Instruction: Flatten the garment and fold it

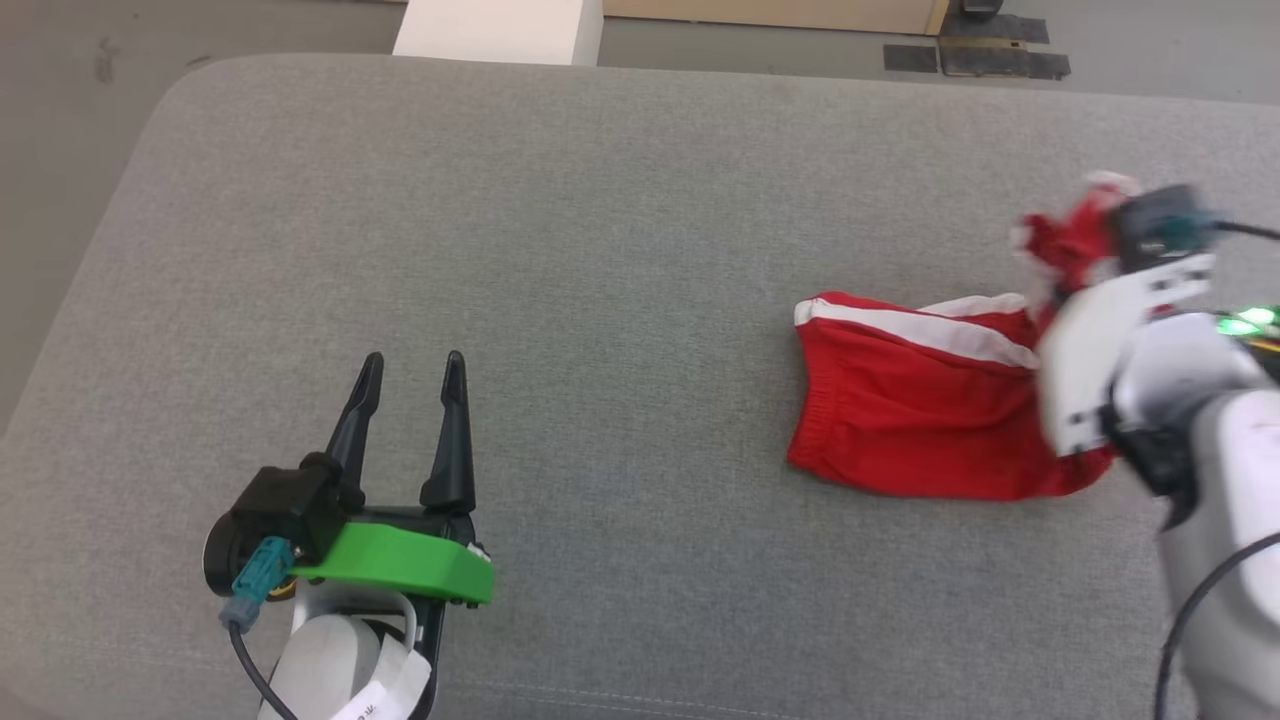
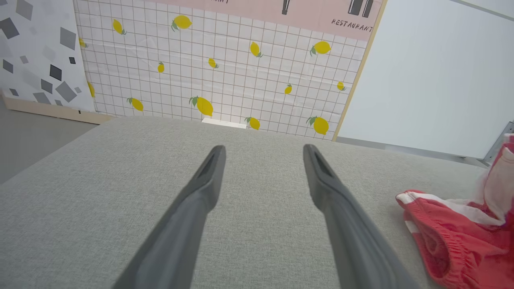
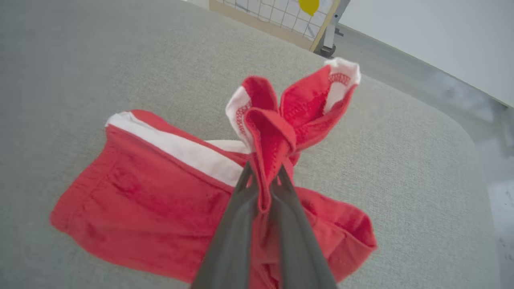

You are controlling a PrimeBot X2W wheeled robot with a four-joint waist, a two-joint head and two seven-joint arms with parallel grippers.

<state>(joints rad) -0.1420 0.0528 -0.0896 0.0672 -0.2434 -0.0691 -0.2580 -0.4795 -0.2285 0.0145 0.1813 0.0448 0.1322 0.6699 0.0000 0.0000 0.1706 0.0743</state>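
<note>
grey padded counter [image 1: 620, 200] spans our view. garment [image 1: 920, 420] lies on its right part: red, white stripe, elastic edge facing left, far end bunched and raised off counter. our right tool [image 3: 263, 170] pinches that raised red-and-white fold. our left tool [image 1: 415, 358] at near left, fingers spread, well apart from garment.

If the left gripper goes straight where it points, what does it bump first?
Nothing nearby, it seems: the left gripper points across the grey cushion, and the garment lies off to its right. Height above cushion unclear.
</note>
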